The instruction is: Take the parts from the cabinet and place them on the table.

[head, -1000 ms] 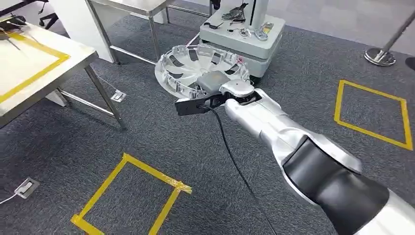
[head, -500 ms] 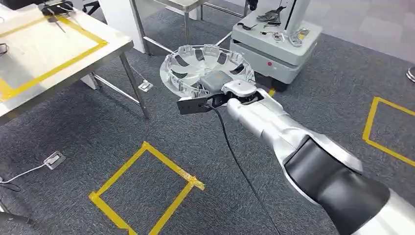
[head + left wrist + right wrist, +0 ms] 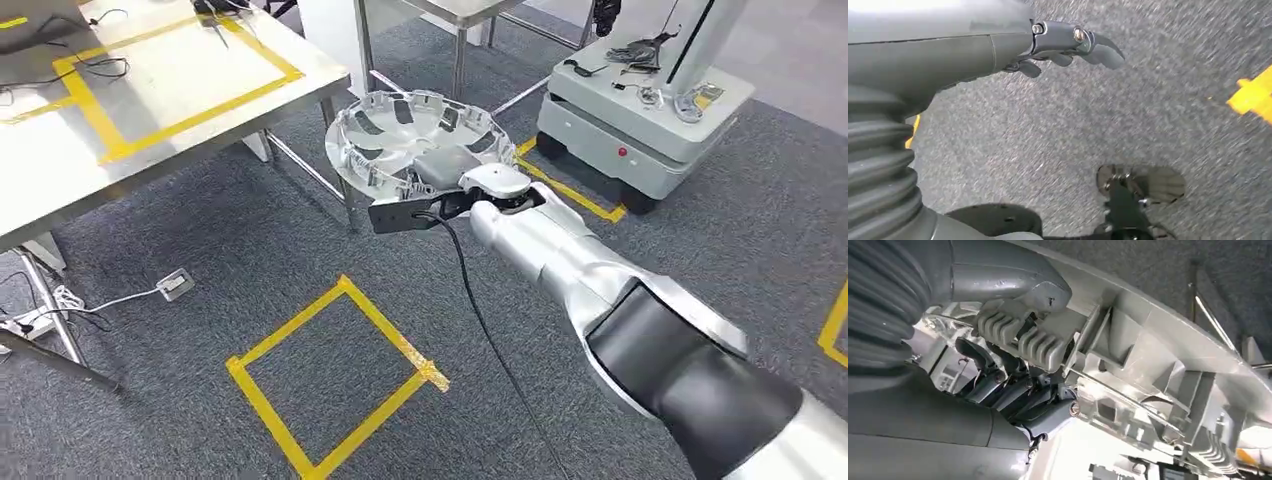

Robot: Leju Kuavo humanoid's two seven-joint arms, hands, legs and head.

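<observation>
A round silver wheel cover (image 3: 415, 140), the part being carried, is held up in the air above the grey carpet floor (image 3: 250, 250), just off the near corner of the bench (image 3: 180, 100), with its ribbed inner side facing up. The right robot hand (image 3: 455, 185) grips it at the rim nearest the robot, at the end of a silver arm that reaches forward from the lower right. In the right wrist view the right robot hand (image 3: 1018, 365) has its thick grey thumb pressed over the moulded plastic edge of the wheel cover (image 3: 1148, 375) and its darker fingers (image 3: 1013, 390) curled underneath, pinching the rim between them. The bench is a pale metal-legged one at the upper left, with a yellow tape rectangle (image 3: 180, 70) on its top and some thin cables near its far edge. A yellow tape square (image 3: 335, 375) marks the carpet in front of the robot. To the upper right stands a low grey wheeled cart (image 3: 640, 120) with small tools lying on it. In the left wrist view the left robot hand (image 3: 1068, 45) hangs over the carpet holding nothing, its fingers loosely bent and apart
</observation>
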